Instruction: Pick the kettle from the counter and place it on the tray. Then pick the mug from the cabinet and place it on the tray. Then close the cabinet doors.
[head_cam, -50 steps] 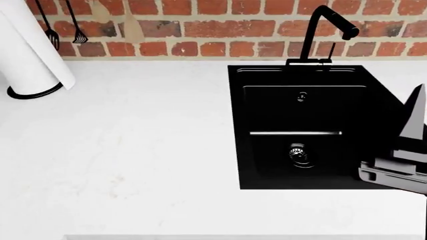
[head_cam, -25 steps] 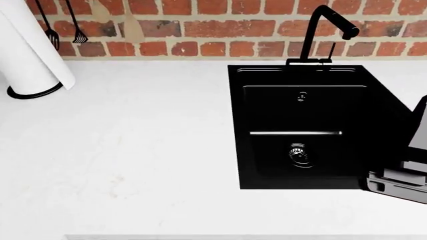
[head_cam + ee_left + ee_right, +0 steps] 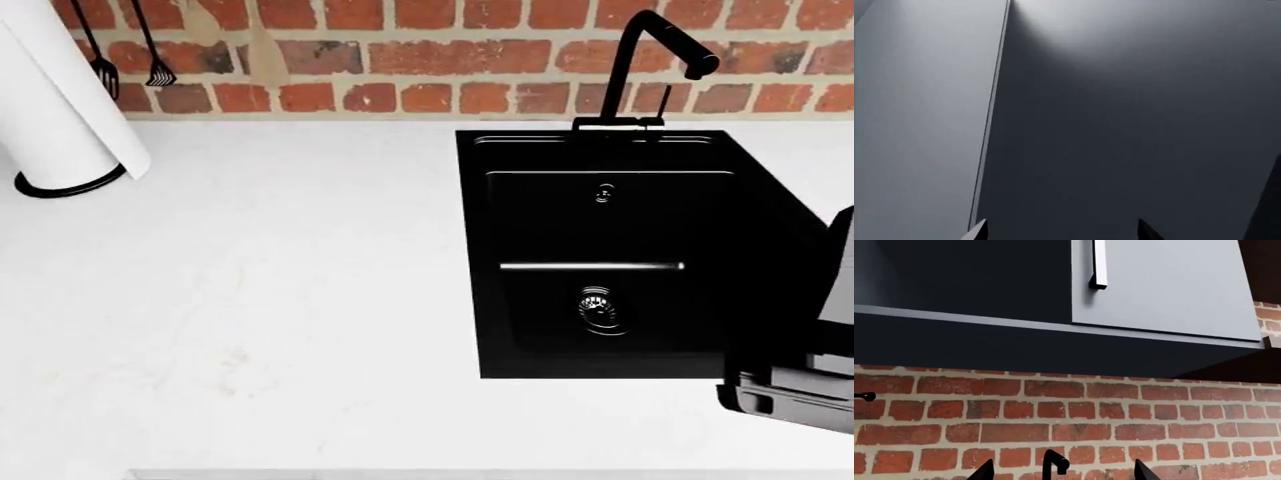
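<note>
R hand is sitting spread & empty, aiming at the cabinet at 12; L hand likewise spread, facing a grey panel. Kettle, mug, tray aren't showing; desk bare-looking. Prob door-closing step: next needs shutting the left cabinet door.
</note>
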